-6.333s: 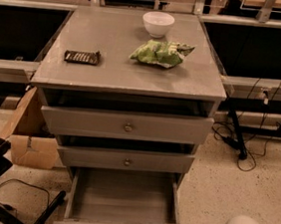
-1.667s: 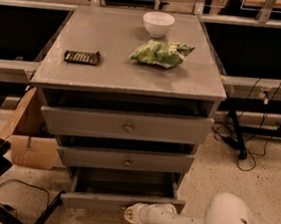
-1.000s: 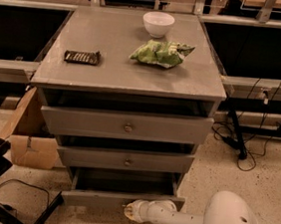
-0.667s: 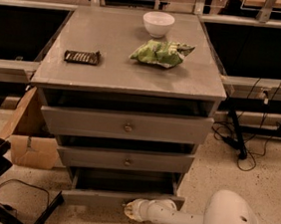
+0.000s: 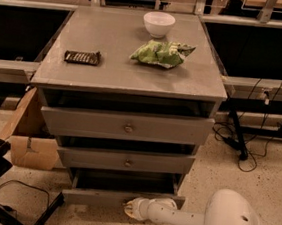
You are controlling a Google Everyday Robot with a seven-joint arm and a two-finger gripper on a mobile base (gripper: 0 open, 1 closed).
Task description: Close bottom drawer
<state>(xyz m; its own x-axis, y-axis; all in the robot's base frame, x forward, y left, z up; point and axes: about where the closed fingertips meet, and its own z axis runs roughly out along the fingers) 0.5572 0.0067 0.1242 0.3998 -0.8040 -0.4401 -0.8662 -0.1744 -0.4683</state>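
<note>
The bottom drawer (image 5: pixel 92 198) sits lowest in the grey cabinet, at the near foot of the scene, just above the speckled floor (image 5: pixel 254 182). Its slim front panel stands a little nearer than the panel above it, and a dark strip of its inside shows behind the panel. The end effector (image 5: pixel 132 208) is at the middle of that front panel, touching or just beside it; I cannot tell whether it is wide or narrow. The white arm (image 5: pixel 180 220) reaches to it from the right, from a large rounded joint at the near right corner.

Above are the middle drawer (image 5: pixel 91 157) and the taller top drawer (image 5: pixel 89 123), each with a small round knob. On the worktop (image 5: pixel 114 36) a white bowl (image 5: pixel 159 24) stands at the far side, a crumpled green bag (image 5: pixel 161 53) lies just near of it, and a dark wrapped bar (image 5: pixel 82 57) lies well apart on the left. A cardboard box (image 5: pixel 29 143) stands on the floor left of the cabinet, and black cables (image 5: pixel 238 140) trail on the right.
</note>
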